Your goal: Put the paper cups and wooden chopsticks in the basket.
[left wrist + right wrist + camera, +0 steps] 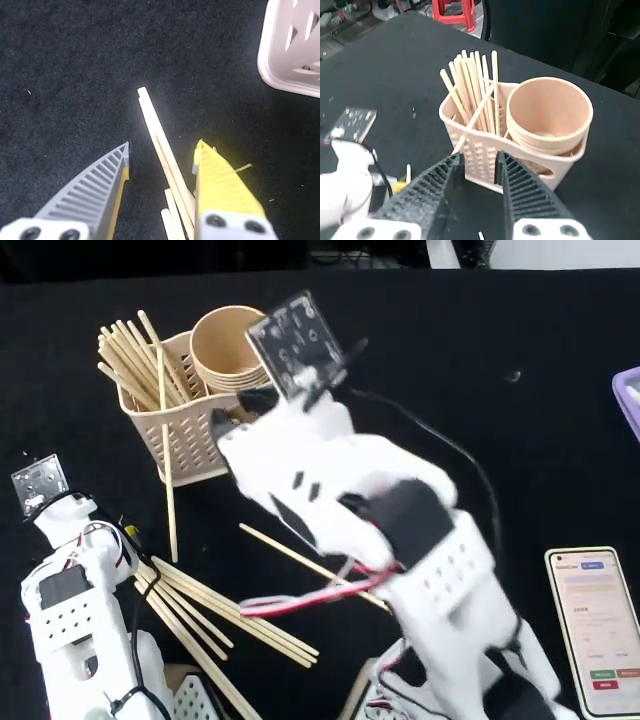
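A beige slotted basket (185, 435) at the back left holds several wooden chopsticks (135, 355) and a stack of paper cups (228, 345). One chopstick (168, 480) leans against its front. More chopsticks (215, 615) lie fanned on the black table, and a single one (310, 565) lies by the right arm. My left gripper (163, 145) is open low over the table, its fingers either side of the ends of the loose chopsticks (157, 132). My right gripper (478, 155) hovers just in front of the basket (485, 150), narrowly open, nothing between its fingers. The cups (547, 115) and chopsticks (470, 85) stand behind it.
A phone (595, 625) lies at the front right and a purple object (628, 395) pokes in at the right edge. The right arm's body (400, 530) spans the table's middle. The basket's corner (290, 55) is close to my left gripper. Free room at the back right.
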You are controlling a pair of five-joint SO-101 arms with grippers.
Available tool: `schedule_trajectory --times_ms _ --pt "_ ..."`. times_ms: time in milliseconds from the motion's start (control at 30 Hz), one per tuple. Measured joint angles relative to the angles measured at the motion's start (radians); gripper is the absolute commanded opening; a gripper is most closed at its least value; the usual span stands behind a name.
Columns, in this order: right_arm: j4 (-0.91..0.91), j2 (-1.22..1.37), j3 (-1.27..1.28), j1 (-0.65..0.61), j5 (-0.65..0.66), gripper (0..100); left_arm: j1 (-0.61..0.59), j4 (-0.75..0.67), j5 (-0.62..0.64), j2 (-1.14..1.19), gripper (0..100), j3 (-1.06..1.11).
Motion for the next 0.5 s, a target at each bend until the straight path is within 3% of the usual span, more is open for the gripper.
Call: schedule_trajectory --times_ms 167,300,500 --pt "0.087 -0.141 0.137 0.002 0.074 12.6 0.0 0.0 0.0 0.0 22 0.0" --pt "0.095 -0.253 0.385 0.002 0.126 23.4 0.0 0.0 0.0 0.0 22 0.0" --pt "-0.157 -0.304 0.934 -0.002 0.183 25.7 0.0 0.0 0.0 0.0 22 0.0"
